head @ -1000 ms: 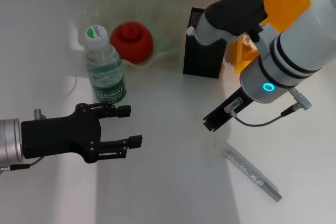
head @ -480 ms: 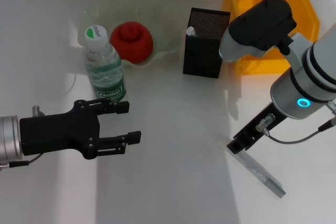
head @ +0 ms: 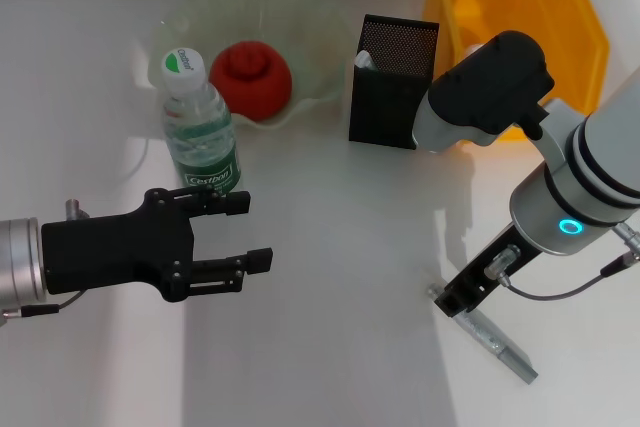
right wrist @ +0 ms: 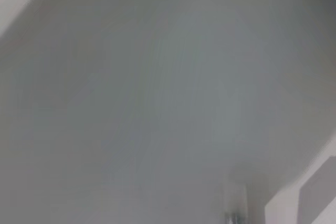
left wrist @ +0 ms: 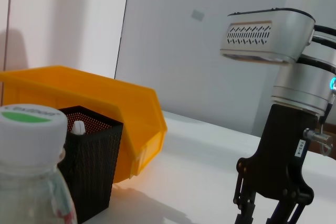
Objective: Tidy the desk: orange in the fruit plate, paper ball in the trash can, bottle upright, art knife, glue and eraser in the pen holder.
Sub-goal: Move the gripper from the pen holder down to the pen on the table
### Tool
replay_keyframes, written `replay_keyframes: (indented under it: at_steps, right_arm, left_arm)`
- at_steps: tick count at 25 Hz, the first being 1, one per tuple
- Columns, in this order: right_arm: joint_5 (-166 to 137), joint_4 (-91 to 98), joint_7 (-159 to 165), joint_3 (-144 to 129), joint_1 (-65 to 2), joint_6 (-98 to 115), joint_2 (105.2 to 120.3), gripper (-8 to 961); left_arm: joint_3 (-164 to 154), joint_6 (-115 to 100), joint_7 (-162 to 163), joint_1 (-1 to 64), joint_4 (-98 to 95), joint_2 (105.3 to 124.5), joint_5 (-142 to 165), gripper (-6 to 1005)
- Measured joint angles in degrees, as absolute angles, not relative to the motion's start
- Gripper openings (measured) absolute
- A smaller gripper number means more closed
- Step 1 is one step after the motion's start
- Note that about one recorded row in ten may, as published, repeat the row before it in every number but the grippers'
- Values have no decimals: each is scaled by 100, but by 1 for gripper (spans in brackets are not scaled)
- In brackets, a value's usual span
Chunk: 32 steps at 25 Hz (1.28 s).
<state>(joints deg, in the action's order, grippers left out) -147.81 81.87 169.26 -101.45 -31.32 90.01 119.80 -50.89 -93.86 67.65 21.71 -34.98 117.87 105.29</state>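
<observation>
- Right hand (head: 462,299) low over the worktop (head: 330,247), at the near end of the art knife (head: 492,339); fingers half open.
- Knife lies flat on the worktop, in front of the trash can (head: 520,17).
- Left hand (head: 240,232) open, empty, hovering just in front of the bottle (head: 200,127).
- Bottle upright, beside the fruit plate (head: 300,27).
- Orange (head: 252,79) in the plate.
- Pen holder (head: 390,82) stands between plate and can.

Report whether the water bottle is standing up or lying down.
Upright. The bottle stands on its base beside the fruit plate, white-and-green cap on top, label reading level; the left wrist view also shows the cap uppermost.
</observation>
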Motion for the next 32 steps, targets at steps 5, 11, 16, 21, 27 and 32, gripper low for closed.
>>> replay_keyframes:
  at_steps: [5,11,16,21,27,32]
  right_arm:
    - [-14787,8033,16926,-10334,-3154,8800,11980,463]
    - [-14775,7987,16927,-10407,-3134,8645,11979,360]
    - [-14762,7972,16928,-10414,-3126,8587,11979,256]
    - [-14762,7955,16928,-10415,-3131,8577,11980,187]
    - [-14762,7967,16928,-10415,-3127,8577,11980,171]
    - [-14762,8034,16927,-10415,-3119,8583,11979,147]
  left_arm:
    - [-5089,-9386,6767,2160,-3498,11795,10529,755]
    - [-5089,-9386,6768,2154,-3498,11802,10529,755]
    - [-5089,-9400,6768,2145,-3498,11803,10529,755]
    - [-5089,-9403,6768,2130,-3498,11804,10530,755]
    - [-5089,-9415,6768,2127,-3498,11804,10530,755]
    - [-5089,-9422,6768,2135,-3498,11804,10529,755]
